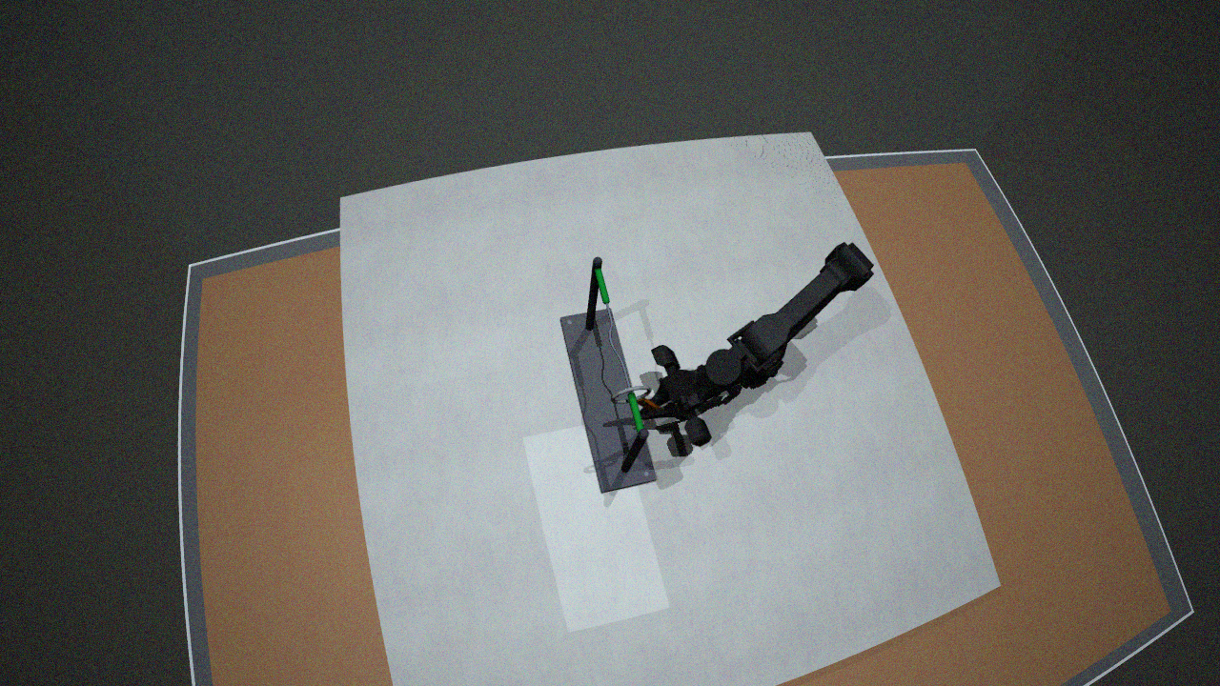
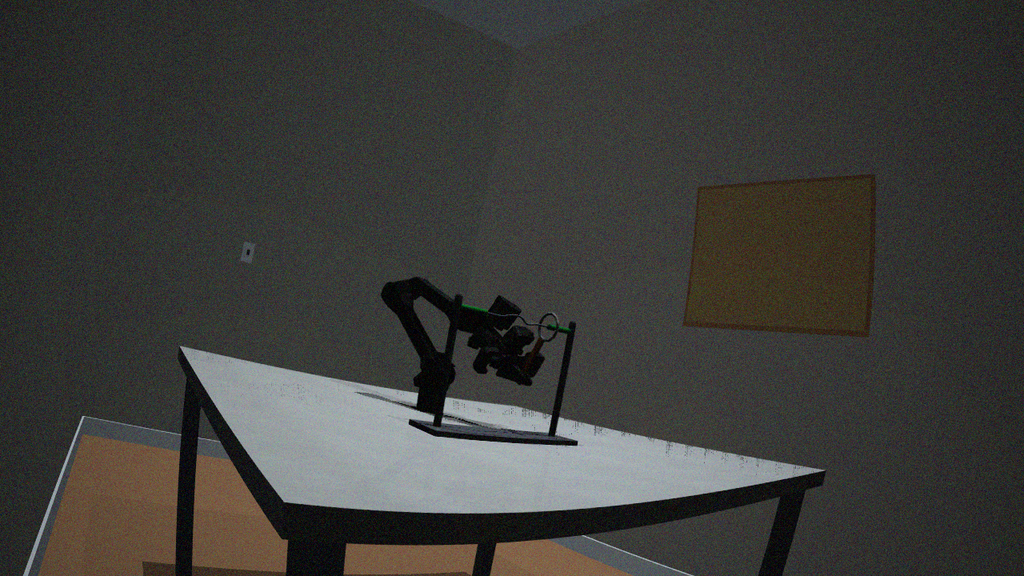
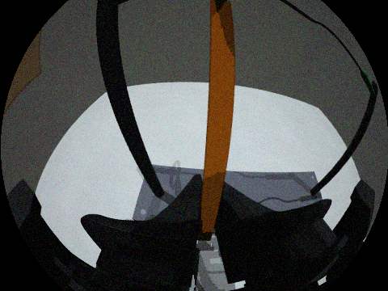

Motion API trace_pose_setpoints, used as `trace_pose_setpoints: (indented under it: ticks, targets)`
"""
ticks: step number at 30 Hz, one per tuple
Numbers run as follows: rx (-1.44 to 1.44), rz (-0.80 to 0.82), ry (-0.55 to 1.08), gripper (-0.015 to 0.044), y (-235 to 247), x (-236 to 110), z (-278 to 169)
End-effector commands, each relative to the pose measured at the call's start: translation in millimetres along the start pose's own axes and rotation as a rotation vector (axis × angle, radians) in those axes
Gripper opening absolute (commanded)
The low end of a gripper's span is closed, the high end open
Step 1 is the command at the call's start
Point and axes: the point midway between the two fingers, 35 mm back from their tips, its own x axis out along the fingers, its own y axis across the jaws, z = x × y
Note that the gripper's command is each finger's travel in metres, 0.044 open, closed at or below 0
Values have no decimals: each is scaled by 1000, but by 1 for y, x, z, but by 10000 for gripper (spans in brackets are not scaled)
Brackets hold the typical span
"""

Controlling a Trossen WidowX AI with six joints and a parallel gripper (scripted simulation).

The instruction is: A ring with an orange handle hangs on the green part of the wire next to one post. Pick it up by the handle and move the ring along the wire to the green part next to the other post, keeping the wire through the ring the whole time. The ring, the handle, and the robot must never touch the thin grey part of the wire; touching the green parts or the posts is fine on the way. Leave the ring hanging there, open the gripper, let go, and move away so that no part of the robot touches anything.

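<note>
The pale ring [image 1: 620,391] [image 2: 549,314] surrounds the wire at the inner end of the green part [image 1: 636,413] [image 2: 563,330] beside the post [image 1: 633,452] [image 2: 563,379] [image 3: 115,81] that is lower in the top view. I cannot tell whether the ring touches the wire. My gripper [image 3: 204,179] is shut on the orange handle [image 1: 649,402] [image 2: 533,358] [image 3: 220,121], which slants down from the ring. The thin grey wire [image 1: 610,328] runs to the other green part [image 1: 601,286] [image 2: 474,309] [image 3: 368,82] at the far post [image 1: 592,293] [image 2: 449,362] [image 3: 364,125]. The ring is out of the wrist view.
Both posts stand on a dark base plate [image 1: 588,375] [image 3: 242,183] on the pale table [image 1: 460,298] [image 2: 322,444]. The arm [image 1: 793,311] [image 2: 411,336] reaches in from the right in the top view, with its wrist parts close beside the wire and the near post.
</note>
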Motion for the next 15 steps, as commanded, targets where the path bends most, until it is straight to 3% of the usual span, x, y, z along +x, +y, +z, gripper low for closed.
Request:
trace_pose_setpoints:
  ticks: [1, 15]
  targets:
    - [4, -3, -2, -150, 4, 1, 0]
    - [5, -1, -5, -150, 16, 3, 0]
